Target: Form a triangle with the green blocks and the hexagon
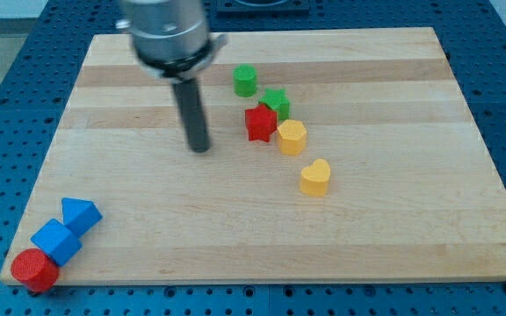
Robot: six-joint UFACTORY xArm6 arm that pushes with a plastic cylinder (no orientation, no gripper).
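My tip [200, 147], with no gripper, stands left of the red star [259, 123]; the light, rigid yellow hexagon [292, 137] should slide if pushed flat-on.

No text, label or number seems readable anywhere on the board [148, 237] or blocks.

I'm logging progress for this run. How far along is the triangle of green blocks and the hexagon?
Partly set up: the green cylinder, green star and yellow hexagon already sit close together, but nearly in a line slanting toward the view's bottom right, with the red star wedged against the green star and hexagon. In hand: my tip rests left of the cluster, touching nothing. Left: spreading the three into a triangle.
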